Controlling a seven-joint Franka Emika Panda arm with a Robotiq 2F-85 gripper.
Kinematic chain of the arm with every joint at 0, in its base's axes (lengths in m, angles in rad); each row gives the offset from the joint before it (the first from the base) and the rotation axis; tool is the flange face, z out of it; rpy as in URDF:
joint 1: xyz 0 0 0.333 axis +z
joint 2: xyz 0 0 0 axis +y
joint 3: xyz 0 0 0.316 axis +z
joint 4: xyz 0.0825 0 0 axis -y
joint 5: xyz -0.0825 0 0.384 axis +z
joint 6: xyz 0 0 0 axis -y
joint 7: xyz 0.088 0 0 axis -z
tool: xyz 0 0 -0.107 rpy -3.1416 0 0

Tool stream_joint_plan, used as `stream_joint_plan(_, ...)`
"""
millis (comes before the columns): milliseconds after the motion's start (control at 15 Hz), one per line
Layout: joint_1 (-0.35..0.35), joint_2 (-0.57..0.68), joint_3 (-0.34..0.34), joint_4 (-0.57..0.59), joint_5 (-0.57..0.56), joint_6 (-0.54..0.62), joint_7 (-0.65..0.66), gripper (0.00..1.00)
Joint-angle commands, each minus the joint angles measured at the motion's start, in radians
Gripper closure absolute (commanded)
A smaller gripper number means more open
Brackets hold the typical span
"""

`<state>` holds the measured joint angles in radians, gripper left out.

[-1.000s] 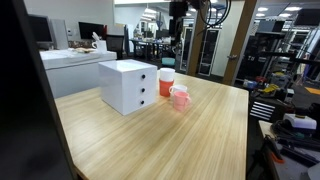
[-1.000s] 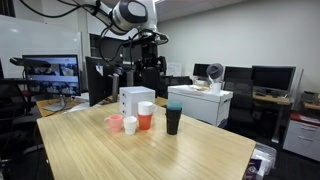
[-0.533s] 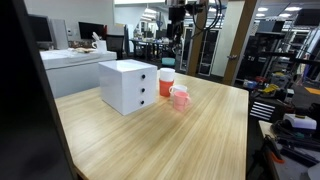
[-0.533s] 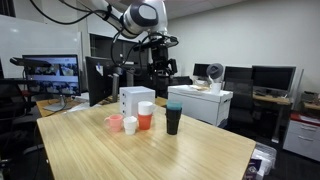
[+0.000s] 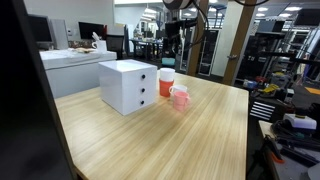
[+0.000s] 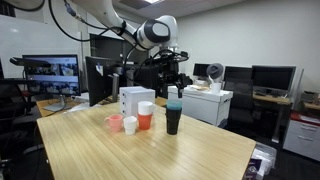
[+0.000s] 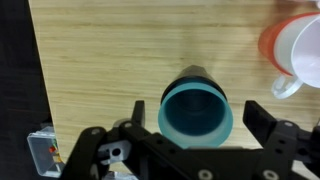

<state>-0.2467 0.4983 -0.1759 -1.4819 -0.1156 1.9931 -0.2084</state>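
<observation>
Teal plastic cup nested in a black one, standing upright near the white drawer box (image 6: 137, 98), looks light, stiff and slick, best pinched across its upper wall by the wide-open claw (image 6: 172, 90) hovering above

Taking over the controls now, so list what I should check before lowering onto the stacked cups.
1. Tool open: ok, jaws stand wide apart.
2. Tool centred over the stacked cups: ok, in the wrist view the teal rim sits between the fingers.
3. Cups upright on the table: ok.
4. Top cup empty: ok, nothing shows inside.
5. Room beside it: ok, the orange cup stands apart.
6. Gap between fingertips and rim: cannot tell from these views.
</observation>
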Motion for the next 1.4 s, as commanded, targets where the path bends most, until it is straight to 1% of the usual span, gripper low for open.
stream_joint_plan(0, -0.014, 0.064, 0.007, 0.067, 0.012, 0.003, 0.030, 0.00)
stream_joint_plan(467, -0.013, 0.121, 0.008, 0.113, 0.003, 0.009, 0.038, 0.00)
stream_joint_plan(533, -0.013, 0.123, 0.008, 0.113, 0.003, 0.011, 0.037, 0.07)
stream_joint_plan(600, -0.015, 0.123, 0.009, 0.114, 0.005, 0.012, 0.034, 0.26)
stream_joint_plan(667, -0.015, 0.120, 0.010, 0.112, 0.005, 0.014, 0.032, 0.33)
stream_joint_plan(733, -0.016, 0.117, 0.010, 0.113, 0.006, 0.015, 0.030, 0.43)
stream_joint_plan(800, -0.016, 0.114, 0.010, 0.113, 0.006, 0.015, 0.028, 0.46)
stream_joint_plan(1000, -0.015, 0.103, 0.008, 0.108, 0.003, 0.010, 0.029, 0.48)
stream_joint_plan(1333, -0.010, 0.050, 0.011, 0.116, 0.002, -0.030, 0.017, 0.48)
